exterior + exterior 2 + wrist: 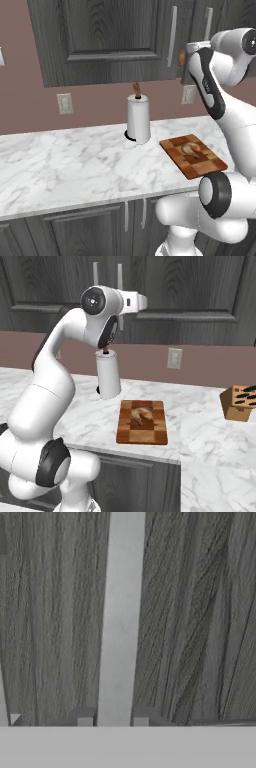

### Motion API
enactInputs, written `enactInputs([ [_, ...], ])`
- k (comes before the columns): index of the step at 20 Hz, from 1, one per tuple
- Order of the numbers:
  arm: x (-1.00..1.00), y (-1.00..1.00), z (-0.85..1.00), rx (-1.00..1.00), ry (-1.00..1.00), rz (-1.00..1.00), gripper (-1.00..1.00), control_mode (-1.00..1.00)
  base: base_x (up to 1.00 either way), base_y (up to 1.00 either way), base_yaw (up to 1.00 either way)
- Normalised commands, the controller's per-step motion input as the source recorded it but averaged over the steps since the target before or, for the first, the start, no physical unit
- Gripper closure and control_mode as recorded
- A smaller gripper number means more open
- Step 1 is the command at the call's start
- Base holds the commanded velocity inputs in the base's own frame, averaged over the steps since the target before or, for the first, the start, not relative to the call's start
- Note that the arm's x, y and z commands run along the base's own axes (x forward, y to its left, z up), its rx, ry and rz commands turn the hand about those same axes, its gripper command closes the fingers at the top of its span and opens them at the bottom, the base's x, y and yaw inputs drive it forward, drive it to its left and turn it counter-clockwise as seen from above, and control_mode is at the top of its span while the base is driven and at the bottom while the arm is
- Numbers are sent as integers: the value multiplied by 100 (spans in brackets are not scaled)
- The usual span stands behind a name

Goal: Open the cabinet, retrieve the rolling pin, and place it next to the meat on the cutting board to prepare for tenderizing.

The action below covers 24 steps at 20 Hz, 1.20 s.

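My gripper is shut on a long silver bar handle of the cabinet, one fingertip on each side of the bar. The dark grey wood-grain door I hold stands slightly ajar, so the rolling pin shows through the gap. On the marble counter below lies the checkered cutting board. The small curled piece of meat rests on its far half. My arm reaches up from the base to the cabinet, above the board.
A white paper-towel roll stands upright behind the board's left side. A tan knife block sits on the counter at the right. Wall outlets are set in the backsplash. Low cabinets run under the counter edge.
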Motion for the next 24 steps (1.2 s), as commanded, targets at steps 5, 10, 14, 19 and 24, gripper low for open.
enactInputs([
  [5,-66,-61,0,0,0,1,100,-100,0,0,0],
  [10,-44,-70,-7,0,0,0,100,-100,0,0,0],
  [14,-40,-79,-10,0,0,0,100,-100,0,0,0],
  [19,-40,-87,-15,0,0,1,100,-100,0,0,0],
  [24,-44,-90,-17,0,0,0,100,-100,0,0,0],
])
